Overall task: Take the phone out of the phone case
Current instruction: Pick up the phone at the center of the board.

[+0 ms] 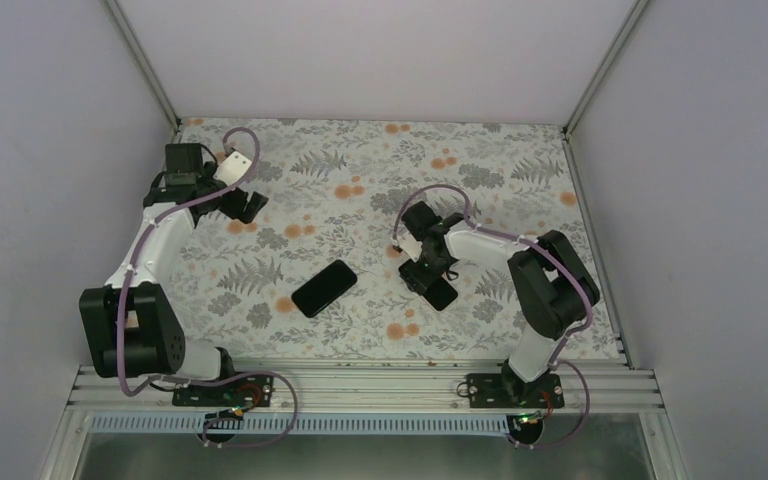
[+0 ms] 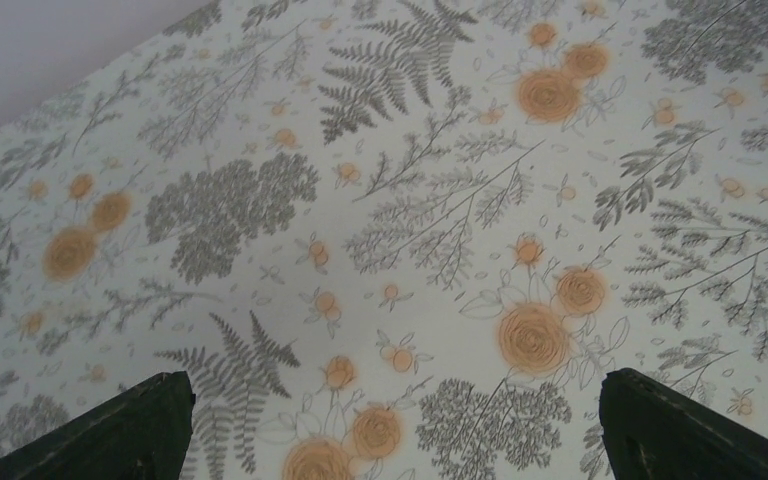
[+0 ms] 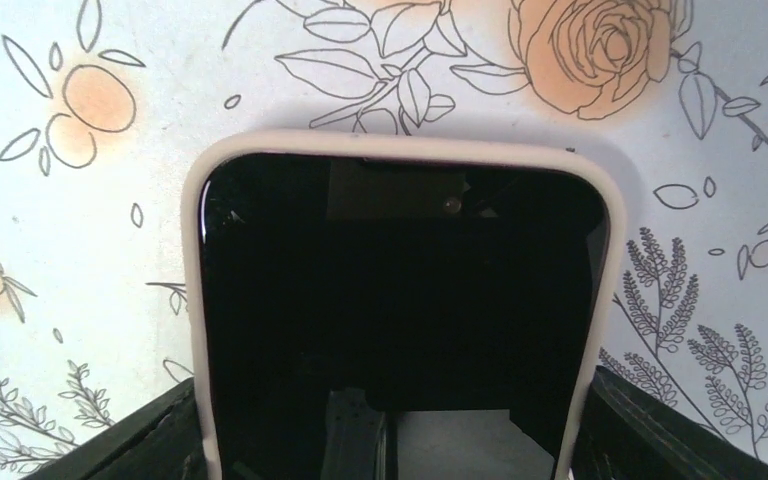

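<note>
Table (image 1: 520, 200), floral cloth, fern and orange rose print, pale walls on 3 sides. My L arm (image 1: 150, 250) reaches to the far-left corner, and my R arm (image 1: 520, 260) bends in toward centre. Black phone-shaped slab (image 1: 325, 288) lies flat on the cloth near centre, angled, between both arms and touching neither; cannot tell from overhead whether it is a handset or a cover. Phone case (image 3: 196, 300), pale rim w/ rounded corners, is in my R pincer (image 1: 438, 285), just right of the slab and apart from it. Wrist view: phone (image 3: 400, 300) sits inside the rim, black glossy screen facing the cam, reflections on the glass, top end pointing away from me over the cloth. R pincer fingers (image 3: 150, 440) are clamped on the case's two long sides around its middle. L pincer (image 2: 400, 430) is spread wide w/ nothing between the fingertips (image 2: 130, 430), only bare cloth below. Whether the case's lower end touches the cloth: cannot tell.
</note>
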`<state>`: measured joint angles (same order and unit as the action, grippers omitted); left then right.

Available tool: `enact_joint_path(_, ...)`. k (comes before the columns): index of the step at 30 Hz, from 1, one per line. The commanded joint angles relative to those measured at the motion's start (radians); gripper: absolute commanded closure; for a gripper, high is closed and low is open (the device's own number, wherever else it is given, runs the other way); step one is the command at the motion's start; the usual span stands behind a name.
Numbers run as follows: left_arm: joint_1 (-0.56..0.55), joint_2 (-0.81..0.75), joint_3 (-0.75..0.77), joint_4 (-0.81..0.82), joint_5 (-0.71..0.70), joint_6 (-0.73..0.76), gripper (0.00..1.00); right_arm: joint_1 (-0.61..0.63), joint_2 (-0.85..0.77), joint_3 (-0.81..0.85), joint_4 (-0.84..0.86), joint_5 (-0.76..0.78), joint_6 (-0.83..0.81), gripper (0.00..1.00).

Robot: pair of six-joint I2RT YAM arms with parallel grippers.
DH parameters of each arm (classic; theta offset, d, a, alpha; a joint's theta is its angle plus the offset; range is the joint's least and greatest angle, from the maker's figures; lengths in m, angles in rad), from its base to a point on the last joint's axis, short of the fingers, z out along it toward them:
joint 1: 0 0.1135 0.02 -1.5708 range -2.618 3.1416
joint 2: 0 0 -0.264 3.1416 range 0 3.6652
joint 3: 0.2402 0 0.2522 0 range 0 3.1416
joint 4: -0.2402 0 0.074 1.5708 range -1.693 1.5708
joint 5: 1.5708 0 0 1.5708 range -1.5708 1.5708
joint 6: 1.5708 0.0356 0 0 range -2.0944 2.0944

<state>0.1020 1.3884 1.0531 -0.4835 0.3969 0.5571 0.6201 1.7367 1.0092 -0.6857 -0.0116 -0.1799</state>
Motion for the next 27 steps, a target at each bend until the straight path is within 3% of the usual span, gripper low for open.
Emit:
enact_joint_path(1,-0.03,0.05,0.107,-0.085,0.084,0.038,0.0,-0.004,0.032,0.03,-0.019,-0.006,-0.021,0.34)
enact_joint_path(9,-0.212,0.237,0.329,-0.326,0.136,0.088,0.0,0.0,-0.015,0.179,-0.044,-0.025,-0.038,0.48)
enact_joint_path(19,-0.266,0.59,0.695,-0.674,0.44,0.111,0.0,0.023,0.005,0.408,-0.067,-0.081,-0.047,0.48)
enact_joint_path(27,-0.3,0.817,0.993,-0.873,0.51,0.029,0.0,0.078,0.099,0.56,-0.053,-0.059,-0.037,0.48)
